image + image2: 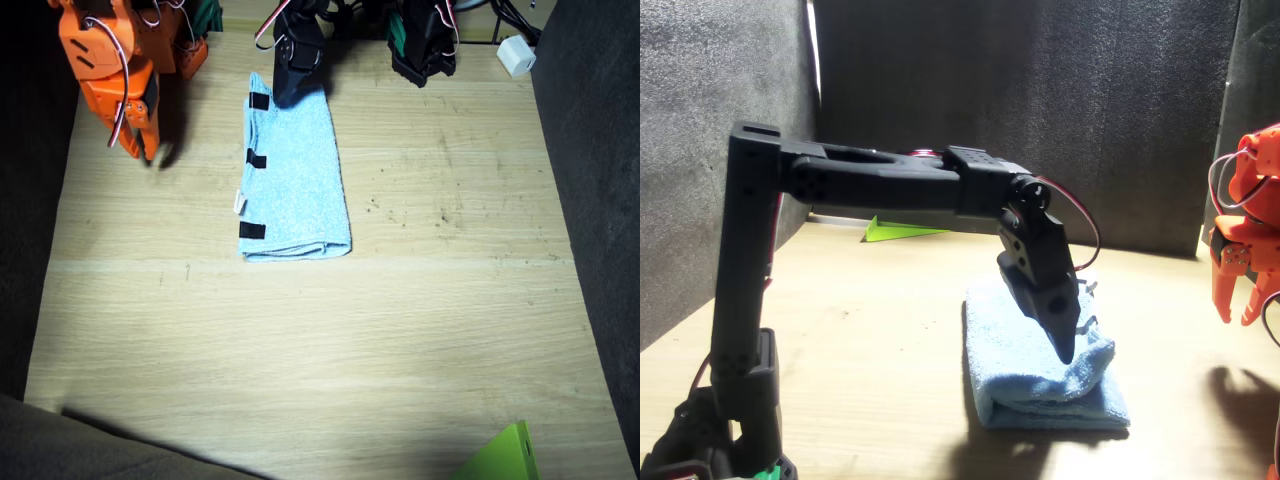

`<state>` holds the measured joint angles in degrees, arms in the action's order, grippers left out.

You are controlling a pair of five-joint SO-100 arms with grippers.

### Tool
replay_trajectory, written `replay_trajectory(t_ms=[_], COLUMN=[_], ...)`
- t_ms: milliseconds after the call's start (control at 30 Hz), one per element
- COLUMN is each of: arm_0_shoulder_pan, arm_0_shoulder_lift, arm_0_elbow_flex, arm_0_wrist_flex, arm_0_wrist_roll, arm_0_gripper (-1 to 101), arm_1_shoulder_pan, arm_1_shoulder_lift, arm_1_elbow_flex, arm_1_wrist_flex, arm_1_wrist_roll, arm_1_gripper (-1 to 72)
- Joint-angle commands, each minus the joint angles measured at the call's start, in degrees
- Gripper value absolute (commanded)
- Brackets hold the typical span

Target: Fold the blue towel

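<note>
Blue towel (295,170): lying folded lengthwise near bench (300,350) far edge; left claw (1065,340), closed and empty, hovering over its far end; right claw (140,140) idling, slightly open; crosswise fold seemingly pending.

The left arm (890,185) is matte black, built of boxy, blocky links, with thin red and white cables looping near its wrist. The right arm (110,60) is bright orange plastic, carrying white and red wires.
</note>
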<state>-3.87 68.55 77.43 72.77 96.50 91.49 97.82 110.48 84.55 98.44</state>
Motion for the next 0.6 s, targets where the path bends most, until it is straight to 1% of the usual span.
replay_trajectory(t_ms=[0, 267, 433, 500, 567], arm_0_shoulder_pan=[-7.03, -8.17, -8.17, -8.35, -8.88], arm_0_shoulder_lift=[0.62, -2.81, -3.6, -3.69, -4.66], arm_0_elbow_flex=[-2.81, -7.65, -7.03, -5.98, -5.8], arm_0_wrist_flex=[0.53, 1.14, -3.25, -6.24, -7.56], arm_0_wrist_roll=[1.49, 2.81, 2.72, 3.96, 5.19], arm_0_gripper=[-1, -1, -1, -1, -1], arm_1_shoulder_pan=[1.14, 0.26, 0.09, 0.26, 0.26], arm_1_shoulder_lift=[0.53, 0.7, 0.88, 0.88, 0.88], arm_1_elbow_flex=[0.18, 0.26, 0.26, 0.26, 0.26], arm_1_wrist_flex=[0.09, 0.18, 0.18, 0.18, 0.18], arm_1_wrist_roll=[0.62, 0.62, 0.44, 0.44, 0.44], arm_1_gripper=[10.7, 10.7, 10.7, 10.7, 10.7])
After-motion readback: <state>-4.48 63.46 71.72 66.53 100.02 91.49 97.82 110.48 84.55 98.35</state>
